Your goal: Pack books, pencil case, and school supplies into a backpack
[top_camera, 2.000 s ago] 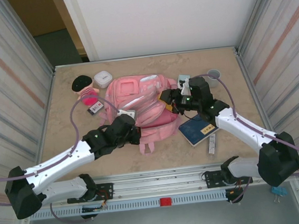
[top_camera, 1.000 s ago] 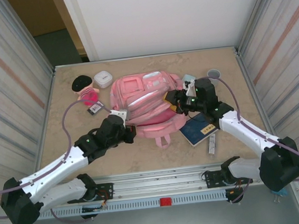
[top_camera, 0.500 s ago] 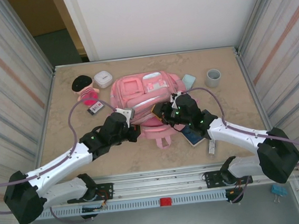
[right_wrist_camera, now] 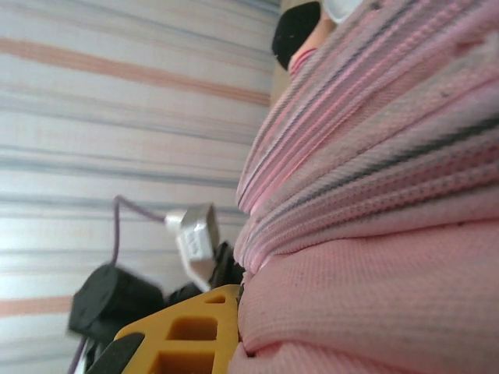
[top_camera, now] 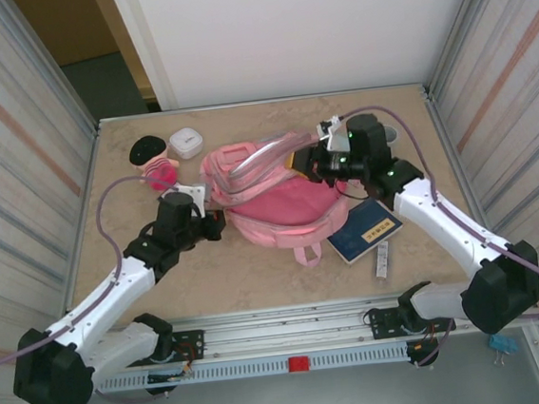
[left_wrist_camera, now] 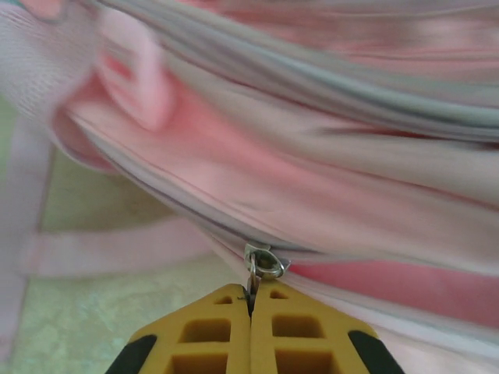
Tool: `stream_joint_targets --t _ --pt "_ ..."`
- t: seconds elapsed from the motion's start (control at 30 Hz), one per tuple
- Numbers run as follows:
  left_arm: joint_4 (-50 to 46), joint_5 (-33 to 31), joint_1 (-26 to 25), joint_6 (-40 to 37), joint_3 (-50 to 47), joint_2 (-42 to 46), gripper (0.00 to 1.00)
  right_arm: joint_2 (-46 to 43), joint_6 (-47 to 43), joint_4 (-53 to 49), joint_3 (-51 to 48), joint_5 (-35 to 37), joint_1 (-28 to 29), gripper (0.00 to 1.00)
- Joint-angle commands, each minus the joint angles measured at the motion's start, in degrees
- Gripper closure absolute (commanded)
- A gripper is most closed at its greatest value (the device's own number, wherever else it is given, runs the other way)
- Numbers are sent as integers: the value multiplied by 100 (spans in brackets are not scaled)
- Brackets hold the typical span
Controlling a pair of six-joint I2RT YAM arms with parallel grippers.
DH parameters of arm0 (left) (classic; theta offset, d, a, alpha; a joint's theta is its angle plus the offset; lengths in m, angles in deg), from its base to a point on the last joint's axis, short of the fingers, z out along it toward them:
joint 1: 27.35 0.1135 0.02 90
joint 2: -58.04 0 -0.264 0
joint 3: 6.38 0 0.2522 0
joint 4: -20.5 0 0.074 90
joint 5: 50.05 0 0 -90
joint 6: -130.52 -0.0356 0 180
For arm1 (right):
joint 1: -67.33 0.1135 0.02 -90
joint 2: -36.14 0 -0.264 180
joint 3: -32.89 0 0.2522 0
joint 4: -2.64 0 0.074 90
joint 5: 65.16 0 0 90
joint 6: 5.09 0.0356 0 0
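- Our left gripper [left_wrist_camera: 250, 294] is pinched shut on the zip pull [left_wrist_camera: 263, 263] at the left end of the backpack [top_camera: 279, 206] — the zip seems to run rightward from there.
- Our right gripper [top_camera: 312, 164] clamps the raised fabric at the backpack's upper right.
- The book [top_camera: 363, 231] and the white stick [top_camera: 382, 261] lie just right of the backpack — nearer our right arm.
- The table [top_camera: 249, 285] is bare in front.
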Motion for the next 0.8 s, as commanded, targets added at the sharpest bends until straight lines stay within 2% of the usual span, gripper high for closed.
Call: stream_joint_targets --t 0.0,0.2,0.4,0.43,0.53,0.6,0.67,0.77 --pt "576 232 434 -456 -77 -375 100 91 -906 -669 722 -1333 -258 100" --pt "1131 199 909 -588 86 -1298 100 383 -1111 -891 1413 -2055 -460 100" --pt "1403 219 1056 -592 411 -1897 100 634 -1223 -858 1497 -1749 -475 100" --pt "1345 209 1058 -553 482 -1906 96 673 -1214 -822 1501 -1671 -454 100" --pt "926 354 1067 -408 775 -1675 63 744 -1270 -736 1518 -1274 -366 100" --pt "669 377 1065 -233 892 -1292 48 810 -1293 -662 1516 -1028 -264 100" --pt "418 206 1067 18 962 -810 40 911 -1350 -468 1518 -853 -120 100" --pt "-81 -237 1067 36 1155 -231 36 1106 -1479 -188 1489 -620 108 100"
